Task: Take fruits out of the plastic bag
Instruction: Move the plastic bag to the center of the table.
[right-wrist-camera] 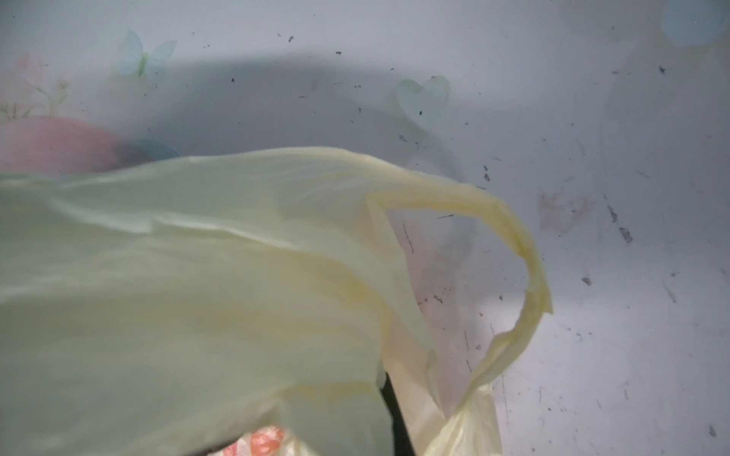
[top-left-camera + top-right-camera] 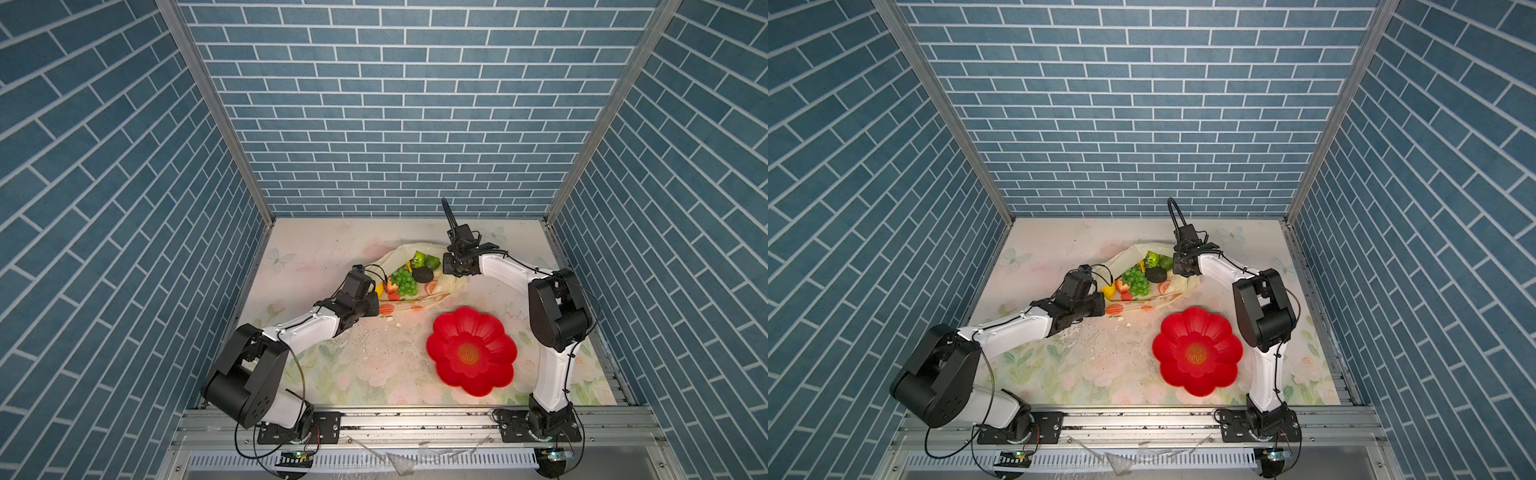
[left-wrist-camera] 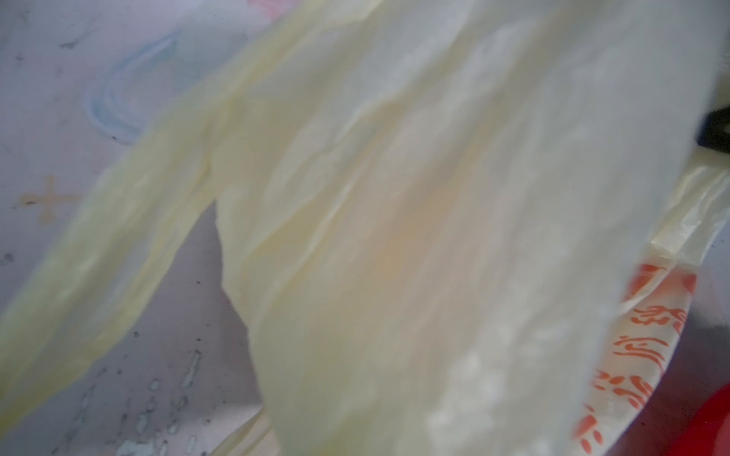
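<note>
Working the plastic bag (image 2: 419, 301) at far centre of the table (image 2: 324, 257), lying low with mouth spread and fruits exposed. Starting left: reading left gripper (image 2: 375, 298) as closed on the bag's left rim. Not seeing the fingertips in either top view, but seeing cream film draping right up against the left wrist camera, so judging it as pinching film, not fruit. Moving right inside the bag: finding lemon (image 2: 379, 288) just beside that gripper, then strawberry (image 2: 390, 286), grape bunch (image 2: 404, 280) in the middle, dark avocado (image 2: 423, 275) just beside the grapes on the right, bumpy green citrus (image 2: 417, 259) and smooth green avocado (image 2: 432, 262) at the far side. Reading right gripper (image 2: 452, 269) as fully closed at the bag's far-right rim, with film and a handle loop (image 1: 525, 256) hanging in the right wrist view; judging it as gripping the rim too, again not seeing the tips themselves. Noting red flower plate (image 2: 490, 332) sitting empty near-right, apart from the bag. Expecting thin, crinkly, slippery film, weighing next to nothing and collapsing once released, so advising one pinch on a bunched rim or handle. Expecting light, hard, smooth toy fruit, rolling easily; suggesting taking the grapes across the cluster or the lemon across its short axis, avoiding trapping film between the pads.
</note>
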